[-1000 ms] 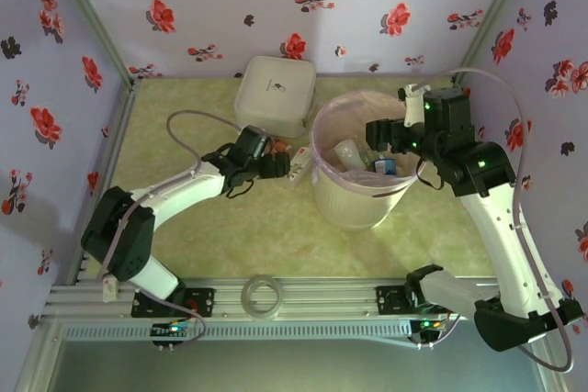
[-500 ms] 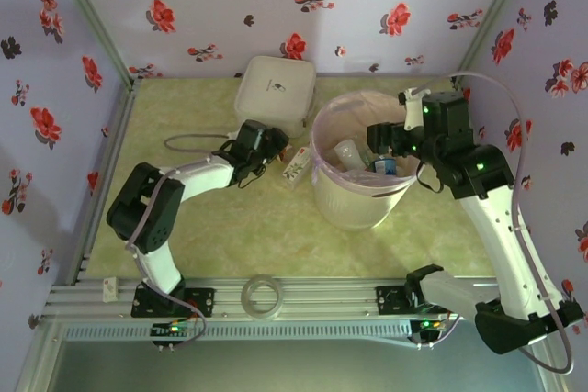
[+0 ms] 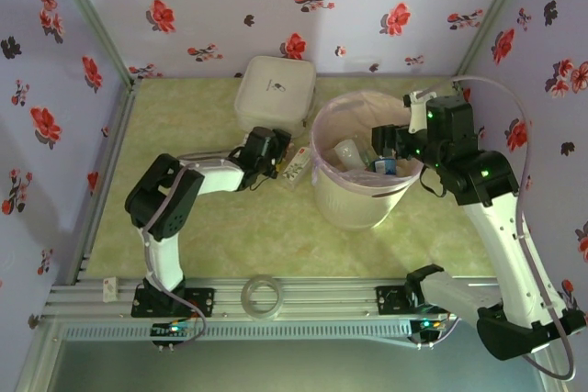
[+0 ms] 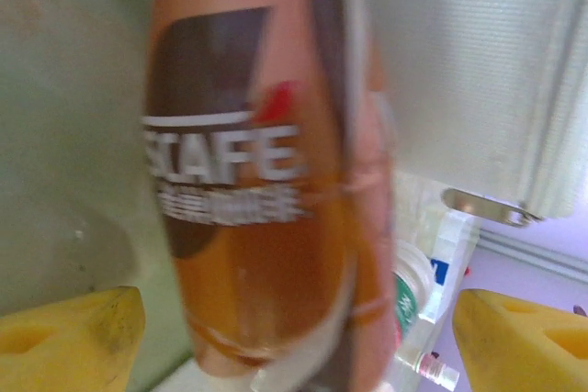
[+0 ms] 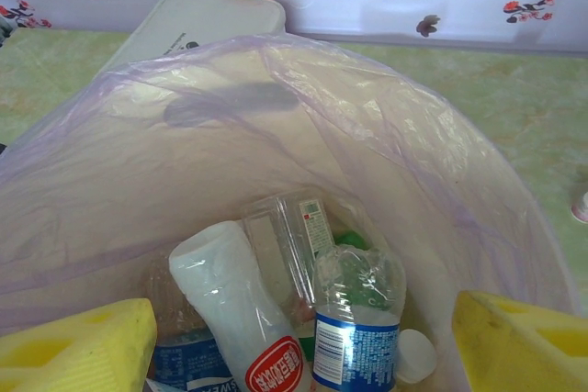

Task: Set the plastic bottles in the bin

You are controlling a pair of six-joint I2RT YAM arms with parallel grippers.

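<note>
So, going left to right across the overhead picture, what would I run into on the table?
The left claw → small bottle → pink-lined bin → right arm.

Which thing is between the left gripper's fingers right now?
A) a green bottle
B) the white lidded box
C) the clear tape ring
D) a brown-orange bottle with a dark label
D: the left wrist view shows a brown-orange bottle with a dark label sitting in the gap of the open left gripper.
</note>
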